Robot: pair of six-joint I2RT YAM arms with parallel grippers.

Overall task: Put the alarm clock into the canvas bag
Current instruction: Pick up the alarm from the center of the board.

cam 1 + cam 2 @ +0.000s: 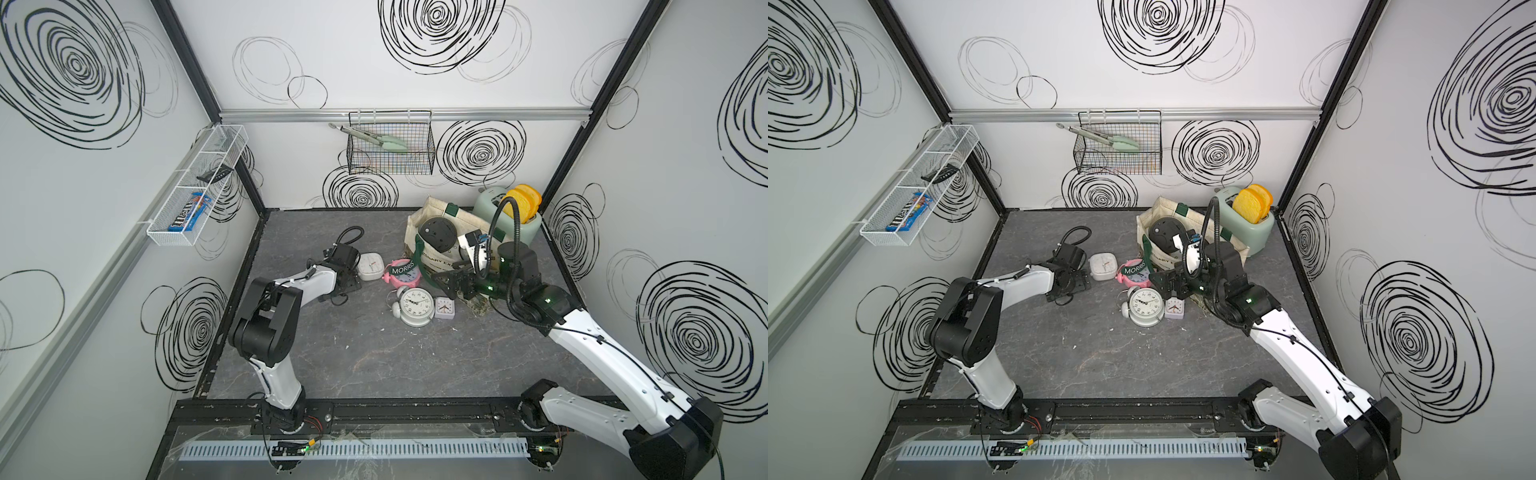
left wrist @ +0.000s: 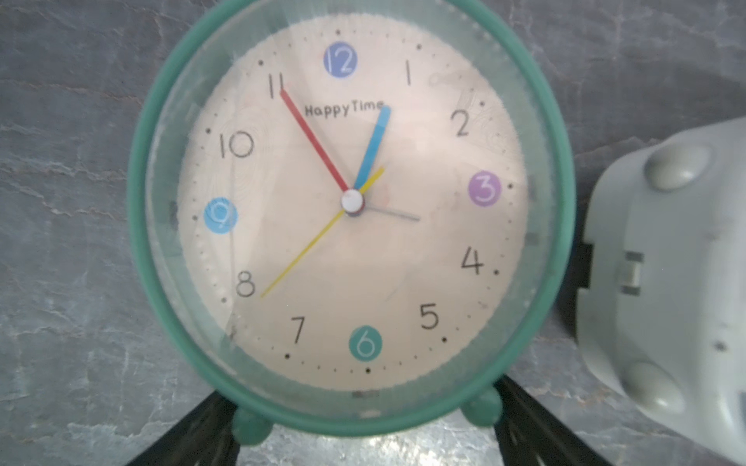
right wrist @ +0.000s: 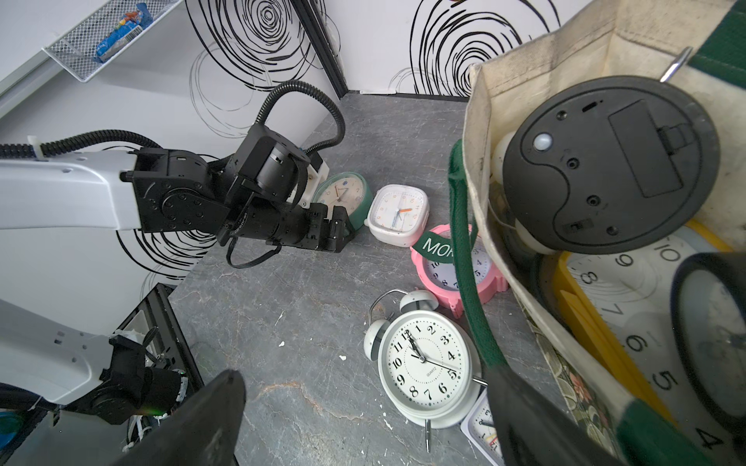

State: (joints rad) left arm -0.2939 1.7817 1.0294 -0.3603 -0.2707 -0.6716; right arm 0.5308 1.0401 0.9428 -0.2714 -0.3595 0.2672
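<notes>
My left gripper (image 3: 341, 232) has its fingers spread wide on both sides of the green alarm clock (image 2: 351, 201). The clock stands on the table (image 1: 353, 353), left of the middle. I cannot tell if the fingers touch it. My right gripper (image 1: 441, 279) is also spread wide and grips nothing, at the mouth of the canvas bag (image 1: 434, 205) near the far right corner.

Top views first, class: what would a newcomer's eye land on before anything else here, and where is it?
Probably the clutter of alarm clocks on the grey table, led by the white twin-bell clock near the middle. Further back, on the right, the canvas bag gapes open with a black round clock showing its back. The left wrist view is almost filled by the face of a teal clock.
</notes>
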